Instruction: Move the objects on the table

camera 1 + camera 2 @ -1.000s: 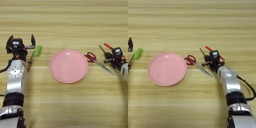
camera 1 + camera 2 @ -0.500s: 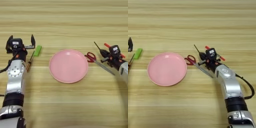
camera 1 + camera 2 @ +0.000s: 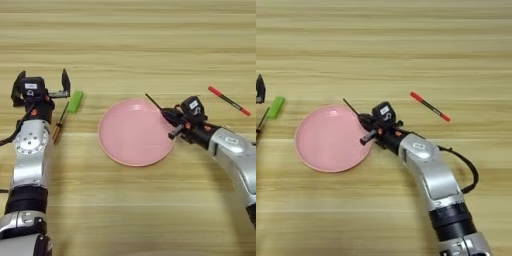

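Table (image 3: 130,45): pale wooden planks with horizontal grain, filling the whole frame.

Plate (image 3: 132,135): round, pink, lying flat at centre frame; nothing rests fully inside it.

Right gripper (image 3: 169,119): right of centre, at the plate's right rim, its arm running off to the lower right. It holds a thin black tool (image 3: 153,102) that slants up and to the left, the tip over the plate's upper right rim. Whether this tool is scissors or tweezers cannot be told; the fingers are closed around it, and a short dark part (image 3: 367,138) juts lower left from the grip toward the plate.

Pen (image 3: 229,100): thin, black with red ends, lying on the table in the upper right of centre, slanting down to the right, well apart from the right gripper and the plate.

Left gripper (image 3: 42,82): at the left edge, mid-height, its two black fingers (image 3: 65,80) pointing up and spread wide with nothing between them. Arm runs down the left side of the frame.

Green block (image 3: 75,101): small, bright green, just right of the left gripper, left of the plate.

Screwdriver (image 3: 59,124): amber-brown handle with a thin dark shaft, lying beside the left arm, below the green block, slanting up to the right.
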